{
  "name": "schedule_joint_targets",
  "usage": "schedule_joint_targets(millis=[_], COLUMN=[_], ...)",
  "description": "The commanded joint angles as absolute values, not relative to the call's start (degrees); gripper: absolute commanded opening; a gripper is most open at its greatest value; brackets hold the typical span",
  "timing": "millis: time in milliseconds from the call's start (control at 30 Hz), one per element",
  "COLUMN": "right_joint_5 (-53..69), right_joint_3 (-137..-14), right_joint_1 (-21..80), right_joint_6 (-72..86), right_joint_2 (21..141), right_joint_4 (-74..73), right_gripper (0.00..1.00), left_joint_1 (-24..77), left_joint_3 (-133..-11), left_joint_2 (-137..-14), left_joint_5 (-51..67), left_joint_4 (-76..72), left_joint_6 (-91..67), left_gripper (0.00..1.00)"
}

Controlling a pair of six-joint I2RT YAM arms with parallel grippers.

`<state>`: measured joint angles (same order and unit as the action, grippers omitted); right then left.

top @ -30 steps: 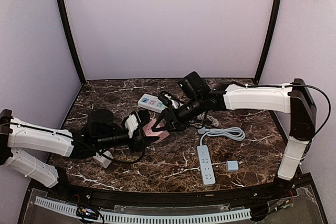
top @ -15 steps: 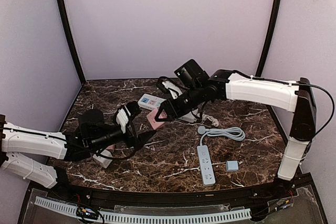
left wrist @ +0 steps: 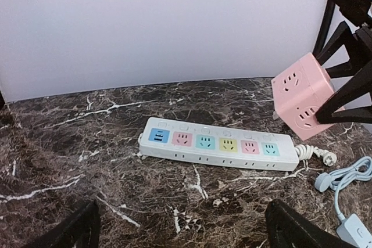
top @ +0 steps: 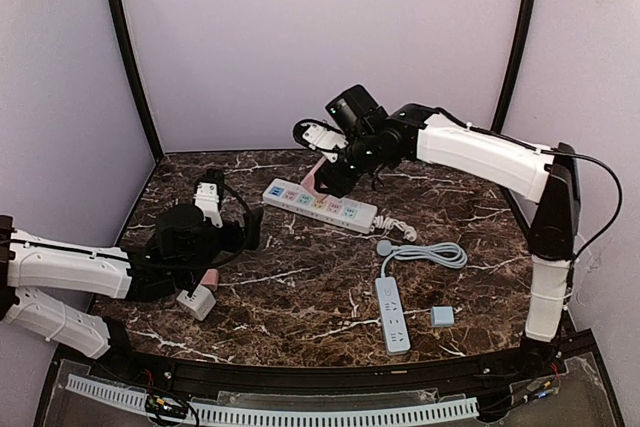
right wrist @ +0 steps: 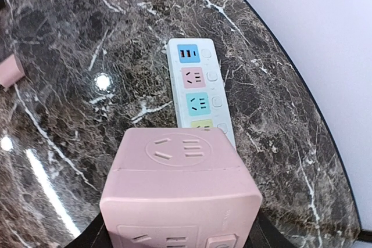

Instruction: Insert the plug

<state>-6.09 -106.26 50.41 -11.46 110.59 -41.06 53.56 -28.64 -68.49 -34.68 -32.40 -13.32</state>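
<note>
Pink cube socket (left wrist: 302,100), white strip (left wrist: 215,143) with multicoloured outlets, dark white-veined marble table (top: 320,299)

left arm (top: 70,267): laid out low along the left side of the table (top: 310,302), wrist aimed at the back edge | left gripper (left wrist: 186,233): jaws spread wide, empty | right arm (top: 480,157): raised, reaching left over the back edge | right gripper (top: 330,175): off the table, clamped on pink socket cube (right wrist: 180,190)

pale lilac walls (top: 320,47) enclosing cell on three sides. black corner posts (top: 132,57) rising at rear corners. dark white-veined marble tabletop (top: 300,297) lying level, glossy surface reflecting bright light spots (right wrist: 103,81).
</note>
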Motion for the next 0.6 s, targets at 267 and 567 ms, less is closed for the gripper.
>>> schedule_joint_targets(millis=[267, 567], right_joint_5=[-8.76, -9.26], right_joint_3=[-129.52, -124.16], right_joint_1=[45.78, 43.08], right_joint_6=[-25.42, -25.63], right_joint_2=[129.58, 127.66], right_joint_4=[-59.23, -60.35], right_gripper=[0.00, 0.00], left_joint_1=[52.87, 51.75], left_joint_3=[-24.55, -24.31], left_joint_2=[-69.27, -72.20], left_joint_5=[-40.94, -39.11], left_joint_4=[-32.12, -34.08], left_joint_6=[-22.85, -22.75], left_gripper=[0.99, 0.98])
